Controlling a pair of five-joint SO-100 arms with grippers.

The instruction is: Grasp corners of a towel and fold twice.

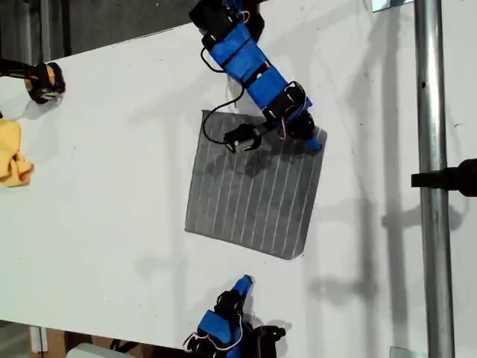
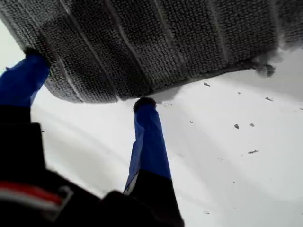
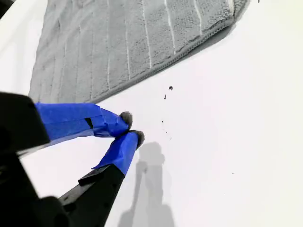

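1. First claw (image 1: 309,136) sits at the towel's (image 1: 253,195) far corner (image 1: 322,140), the one toward the exterior view's upper right, with its blue arm reaching in from that view's top edge.
2. Up close in the first wrist view, the first claw (image 2: 87,92) has its two blue fingers (image 2: 147,137) spread apart, both tips right against the towel's (image 2: 142,42) hem, and nothing is clamped between them.
3. That hem looks slightly raised off the tabletop (image 2: 227,156), with a shadow beneath it.
4. Second claw (image 1: 244,284) waits low in the exterior view, near the bottom edge, apart from the towel's nearest hem.
5. In the second wrist view, the second claw (image 3: 131,128) has its fingers (image 3: 80,120) pressed together at the tips, holding nothing, above bare tabletop (image 3: 227,132).
6. The towel (image 3: 118,47) lies flat and unfolded across the middle of the white tabletop (image 1: 112,194), grey with thin white stripes, turned a little askew in the exterior view.
7. A small yellow cloth (image 1: 11,153) lies crumpled at the exterior view's left edge, well apart from the towel.
8. A metal pole (image 1: 432,149) runs down the exterior view's right side.
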